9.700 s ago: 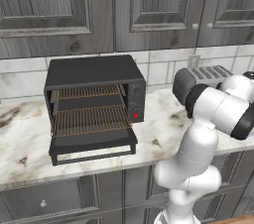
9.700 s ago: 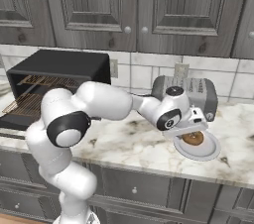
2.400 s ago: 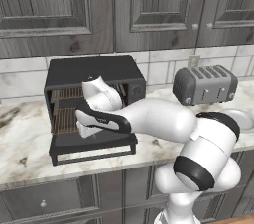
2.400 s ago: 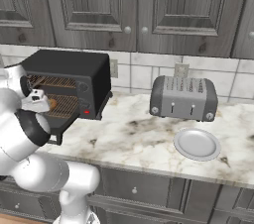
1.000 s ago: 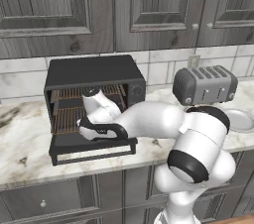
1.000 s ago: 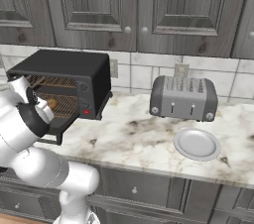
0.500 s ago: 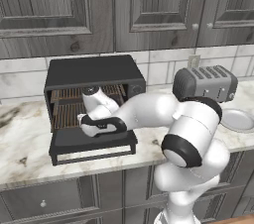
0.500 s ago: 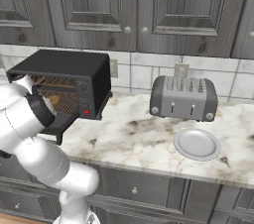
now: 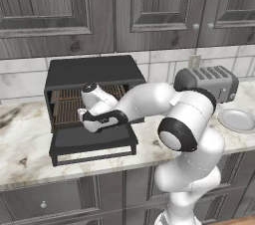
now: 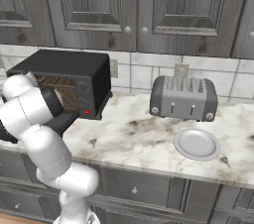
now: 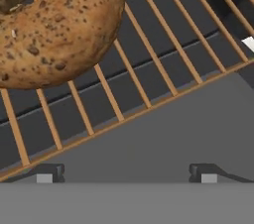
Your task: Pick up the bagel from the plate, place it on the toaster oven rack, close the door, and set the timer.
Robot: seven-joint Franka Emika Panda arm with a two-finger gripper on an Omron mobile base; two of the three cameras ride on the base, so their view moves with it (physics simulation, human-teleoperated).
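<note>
The bagel (image 11: pixel 52 25) lies on the toaster oven rack (image 11: pixel 163 64), filling the upper left of the hand view, its speckled golden-brown crust resting across the copper-brown wires. Below it in that view the rack's front wire runs diagonally from lower left to right, and beneath that lies the dark flat face of the door (image 11: pixel 163 139). The gripper (image 11: pixel 126 171) is released, its two dark fingertips (image 11: pixel 49 172) spread wide at the bottom of the frame with nothing between them, well apart from the bagel. In the left base view the hand sits at the mouth of the black toaster oven (image 9: pixel 92 72) in the left centre, above the door (image 9: pixel 92 142), which hangs open and flat in front of it. The plate (image 10: pixel 197 143) sits bare on the marble counter (image 10: pixel 134 134) at the lower right of the right base view, just in front of the silver toaster (image 10: pixel 183 98).
</note>
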